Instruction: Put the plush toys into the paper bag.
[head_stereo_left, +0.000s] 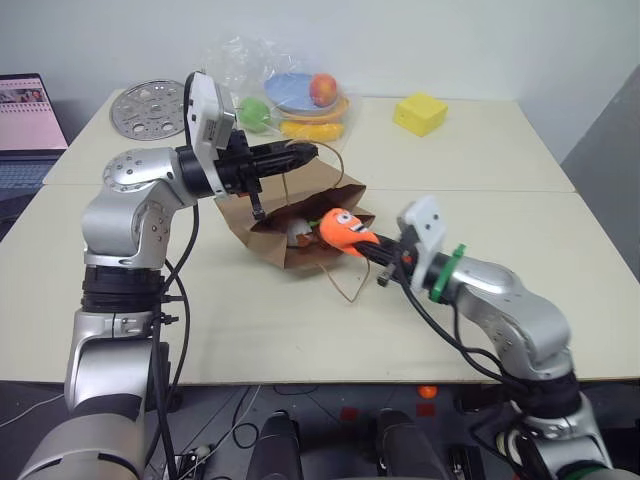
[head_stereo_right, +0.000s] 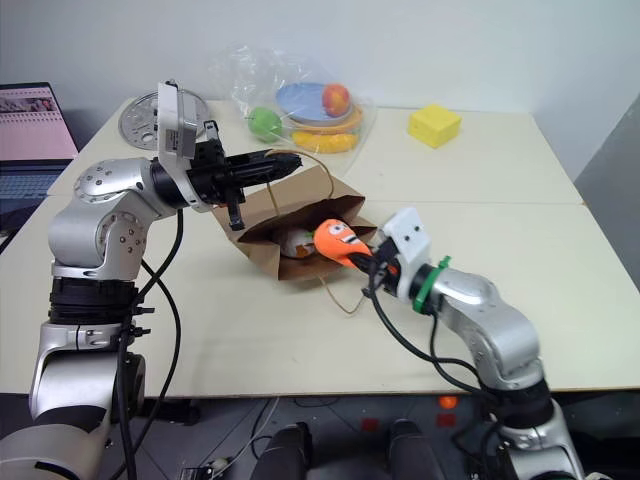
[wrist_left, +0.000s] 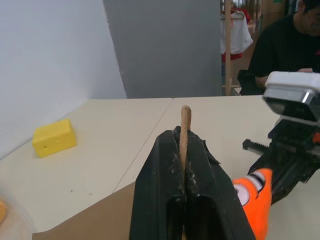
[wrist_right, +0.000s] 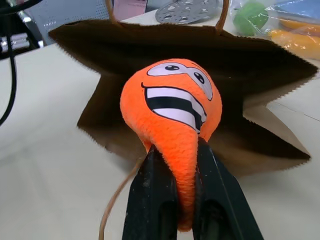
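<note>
Two plush toys are at the paper bag (head_stereo_left: 300, 228), which lies on its side near the middle of the table (head_stereo_left: 560, 300) with its mouth facing the near right. The orange carrot (head_stereo_left: 341, 228) is held at the mouth of the bag, its long axis roughly level, the rounded face end pointing into the opening and the narrow end toward the right gripper (head_stereo_left: 385, 262), whose black fingers (wrist_right: 150, 200) are pinched on that narrow end. The white egg-shaped toy (head_stereo_left: 299, 231) already lies inside the bag, just beyond the carrot and partly hidden by it.

The left gripper (head_stereo_left: 300, 155) points level toward the right, its fingers (wrist_left: 165, 190) pressed together on a twisted-paper handle (wrist_left: 185, 130), lifting the bag's upper edge. The other handle (head_stereo_left: 345, 285) loops loose on the table below the carrot.

At the far edge lie a clear plastic bag (head_stereo_left: 262, 70) of glossy fruit (head_stereo_left: 322, 89), a perforated metal disc (head_stereo_left: 150, 107) toward the far left corner and a yellow sponge block (head_stereo_left: 420, 113) toward the far right, all well apart from the bag's mouth. A laptop (head_stereo_left: 28, 120) sits beyond the left edge. A person (wrist_left: 285, 45) sits in the background.
</note>
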